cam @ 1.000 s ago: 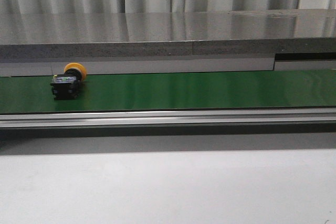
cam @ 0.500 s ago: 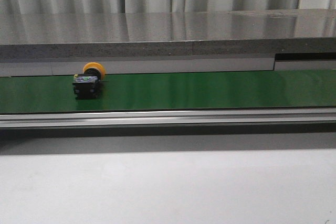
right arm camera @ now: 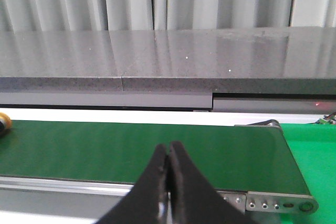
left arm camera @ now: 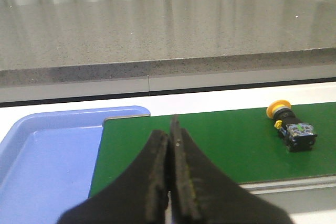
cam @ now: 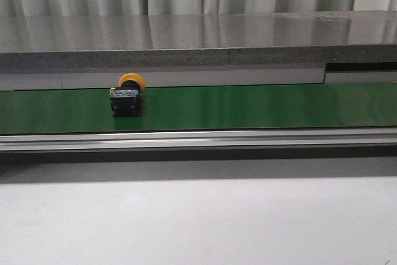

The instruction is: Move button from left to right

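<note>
Button lies on the green belt, left of centre, yellow cap toward the grey bench. Left gripper fingers clenched together, grasping nothing, near the blue tray. Right gripper fingers likewise clenched, empty.

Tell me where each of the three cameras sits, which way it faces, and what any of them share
Front view: fixed, facing forward across the green belt at the button; no part of the robot shows.
Left wrist view: on the left arm, over the belt's left end by a blue tray; the shut left tool shows.
Right wrist view: on the right arm, near the belt's right end; the shut right tool shows.
Shared: front and left wrist views both show the button and belt; the right wrist view catches only an orange sliver at its edge.
</note>
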`<control>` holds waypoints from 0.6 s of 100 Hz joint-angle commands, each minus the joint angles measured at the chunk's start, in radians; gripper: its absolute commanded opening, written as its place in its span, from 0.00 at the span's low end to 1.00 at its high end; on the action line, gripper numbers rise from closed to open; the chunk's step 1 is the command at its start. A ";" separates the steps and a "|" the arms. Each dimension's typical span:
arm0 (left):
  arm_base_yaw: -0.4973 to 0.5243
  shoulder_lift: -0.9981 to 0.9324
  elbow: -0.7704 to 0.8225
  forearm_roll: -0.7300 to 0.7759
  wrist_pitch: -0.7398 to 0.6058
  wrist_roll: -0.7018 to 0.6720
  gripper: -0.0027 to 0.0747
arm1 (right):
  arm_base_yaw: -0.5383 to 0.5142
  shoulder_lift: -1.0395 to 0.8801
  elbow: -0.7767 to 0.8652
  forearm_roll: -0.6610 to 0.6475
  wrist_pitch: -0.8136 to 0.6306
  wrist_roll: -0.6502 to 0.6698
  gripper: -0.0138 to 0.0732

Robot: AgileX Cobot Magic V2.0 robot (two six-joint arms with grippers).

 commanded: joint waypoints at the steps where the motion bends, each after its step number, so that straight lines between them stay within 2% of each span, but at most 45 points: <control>1: -0.007 0.008 -0.026 -0.014 -0.069 -0.002 0.01 | 0.003 0.079 -0.102 0.005 0.021 0.000 0.08; 60: -0.007 0.008 -0.026 -0.014 -0.069 -0.002 0.01 | 0.003 0.633 -0.545 0.014 0.443 0.000 0.08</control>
